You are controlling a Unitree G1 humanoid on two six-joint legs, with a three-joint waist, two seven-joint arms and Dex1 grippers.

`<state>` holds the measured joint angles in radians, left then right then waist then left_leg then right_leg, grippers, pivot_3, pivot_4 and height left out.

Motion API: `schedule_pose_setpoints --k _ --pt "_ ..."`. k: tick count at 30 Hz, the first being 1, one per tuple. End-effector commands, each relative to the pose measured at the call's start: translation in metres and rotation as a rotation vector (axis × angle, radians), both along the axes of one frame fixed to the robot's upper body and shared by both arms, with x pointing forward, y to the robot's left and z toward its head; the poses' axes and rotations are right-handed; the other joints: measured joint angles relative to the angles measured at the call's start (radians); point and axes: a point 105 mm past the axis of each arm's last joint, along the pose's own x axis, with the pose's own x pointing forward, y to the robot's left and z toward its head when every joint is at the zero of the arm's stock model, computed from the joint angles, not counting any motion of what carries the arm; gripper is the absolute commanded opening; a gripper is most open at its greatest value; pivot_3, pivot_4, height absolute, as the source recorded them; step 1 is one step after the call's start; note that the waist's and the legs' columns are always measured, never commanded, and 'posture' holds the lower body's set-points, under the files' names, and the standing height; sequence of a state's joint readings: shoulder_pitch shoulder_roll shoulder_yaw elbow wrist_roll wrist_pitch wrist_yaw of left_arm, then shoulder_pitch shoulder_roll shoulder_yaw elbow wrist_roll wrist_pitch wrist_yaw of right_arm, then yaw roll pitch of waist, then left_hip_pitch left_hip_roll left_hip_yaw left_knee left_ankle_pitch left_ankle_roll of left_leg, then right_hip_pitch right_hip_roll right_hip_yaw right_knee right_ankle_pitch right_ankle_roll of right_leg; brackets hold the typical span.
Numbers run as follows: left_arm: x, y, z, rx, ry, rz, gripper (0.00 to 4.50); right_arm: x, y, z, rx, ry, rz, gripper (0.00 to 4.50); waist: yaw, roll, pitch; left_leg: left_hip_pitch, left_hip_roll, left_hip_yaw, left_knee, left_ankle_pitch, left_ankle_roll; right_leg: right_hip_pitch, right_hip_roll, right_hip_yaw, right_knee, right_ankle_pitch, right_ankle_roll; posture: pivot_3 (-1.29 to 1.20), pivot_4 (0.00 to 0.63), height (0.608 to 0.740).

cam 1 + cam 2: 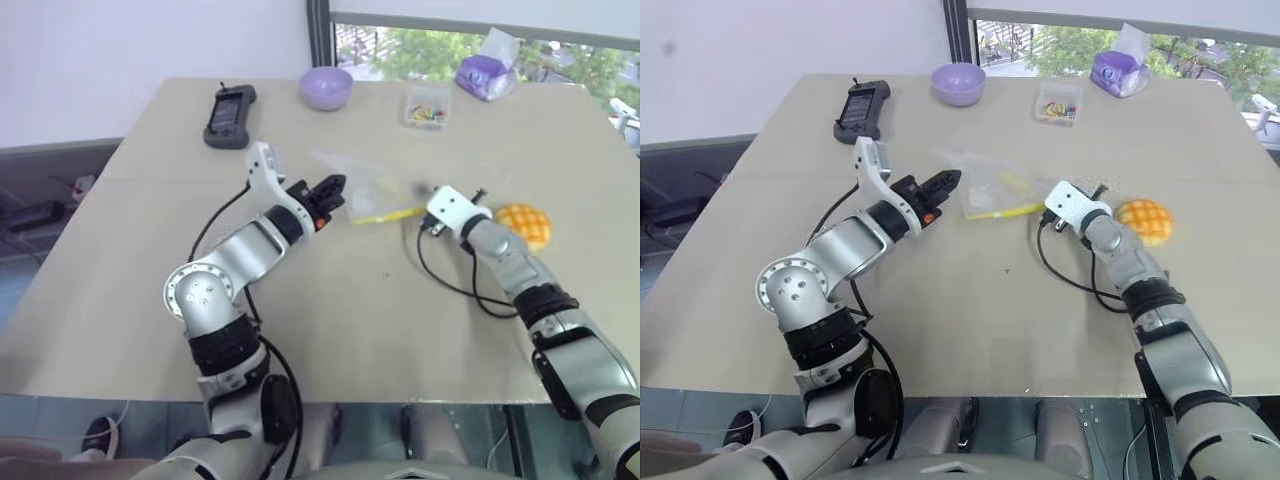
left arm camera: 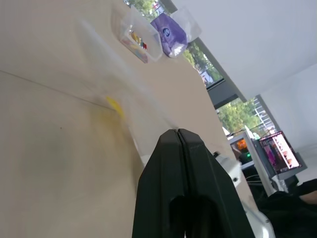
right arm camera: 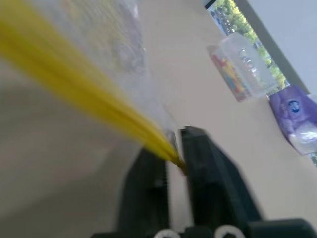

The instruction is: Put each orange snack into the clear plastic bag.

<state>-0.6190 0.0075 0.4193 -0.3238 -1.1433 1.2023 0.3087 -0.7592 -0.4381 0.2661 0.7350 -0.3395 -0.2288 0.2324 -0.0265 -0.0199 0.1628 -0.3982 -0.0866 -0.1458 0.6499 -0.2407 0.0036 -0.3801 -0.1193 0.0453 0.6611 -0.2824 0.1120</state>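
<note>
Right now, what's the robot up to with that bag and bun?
Left gripper shut, empty, near clear bag. Right gripper pinching bag's yellow seal strip. Orange bun on table beside right arm, not bagged. Nothing blocking.

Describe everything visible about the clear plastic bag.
The clear plastic bag is a thin, see-through pouch with a yellow seal strip along its near edge. It sits mid-table between both arms. The left end effector is shut on nothing near one end, the right end effector shut on the yellow strip.
</note>
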Motion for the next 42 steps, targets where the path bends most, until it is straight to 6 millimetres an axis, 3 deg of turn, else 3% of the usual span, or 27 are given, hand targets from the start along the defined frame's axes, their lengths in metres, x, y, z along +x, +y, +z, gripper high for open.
schedule_pose_setpoints --k 1,6,12,15,18,21,28,38,42 --pt "-0.003 0.001 0.008 0.029 -0.059 0.003 0.00 -0.008 0.016 0.023 0.025 -0.067 0.099 0.05 -0.009 0.000 0.000 0.000 0.000 0.000 0.000 0.000 0.000 0.000 0.000 0.000 0.000 0.000 0.000 0.00 0.150 0.740" --pt "0.000 0.002 0.004 0.047 -0.059 -0.005 0.00 -0.017 0.028 0.027 0.032 -0.060 0.155 0.05 -0.015 0.000 0.000 0.000 0.000 0.000 0.000 0.000 0.000 0.000 0.000 0.000 0.000 0.000 0.000 0.00 0.150 0.740" --pt "0.000 0.006 -0.005 0.146 -0.075 -0.008 0.00 -0.024 0.030 0.027 0.032 0.005 0.171 0.05 -0.013 0.000 0.000 0.000 0.000 0.000 0.000 0.000 0.000 0.000 0.000 0.000 0.000 0.000 0.000 0.00 0.150 0.740" --pt "0.002 0.017 -0.011 0.275 -0.130 0.024 0.84 -0.029 0.024 0.036 -0.037 0.010 0.175 0.00 -0.014 0.001 0.000 0.000 0.000 0.000 0.000 0.000 0.000 -0.001 0.000 0.001 0.001 0.000 0.000 0.00 0.150 0.740" --pt "0.003 0.023 -0.013 0.346 -0.173 0.029 2.16 -0.033 0.020 0.038 -0.056 0.043 0.156 0.00 -0.013 0.001 0.000 0.000 0.000 0.000 -0.001 0.000 0.000 -0.002 0.000 0.001 0.001 0.000 0.000 0.00 0.150 0.740" --pt "0.000 0.028 -0.008 0.418 -0.270 0.012 2.16 -0.036 0.022 0.041 -0.065 0.066 0.138 0.00 -0.013 0.001 0.001 0.000 0.000 0.000 -0.001 0.000 0.000 -0.002 0.000 0.001 0.001 0.000 0.000 0.00 0.150 0.740" --pt "-0.039 0.009 -0.018 0.744 -0.604 -0.303 2.16 -0.032 0.030 0.051 -0.026 0.088 0.070 0.00 -0.011 0.002 0.001 -0.002 0.001 0.003 -0.005 0.000 0.000 -0.007 0.000 0.005 0.000 0.000 0.000 0.00 0.150 0.740" --pt "-0.061 0.011 -0.032 0.852 -0.674 -0.513 2.16 -0.016 0.022 0.058 -0.024 0.058 -0.048 0.00 -0.013 0.004 0.002 -0.002 0.002 0.004 -0.007 0.000 0.000 -0.009 0.000 0.005 0.001 0.000 0.000 0.00 0.150 0.740" --pt "-0.063 0.032 -0.051 0.935 -0.578 -0.551 2.16 -0.009 0.013 0.067 0.005 0.032 -0.106 0.00 -0.016 0.004 0.002 -0.003 0.002 0.007 -0.009 0.000 0.000 -0.012 0.001 0.008 0.002 0.000 0.000 0.00 0.150 0.740"
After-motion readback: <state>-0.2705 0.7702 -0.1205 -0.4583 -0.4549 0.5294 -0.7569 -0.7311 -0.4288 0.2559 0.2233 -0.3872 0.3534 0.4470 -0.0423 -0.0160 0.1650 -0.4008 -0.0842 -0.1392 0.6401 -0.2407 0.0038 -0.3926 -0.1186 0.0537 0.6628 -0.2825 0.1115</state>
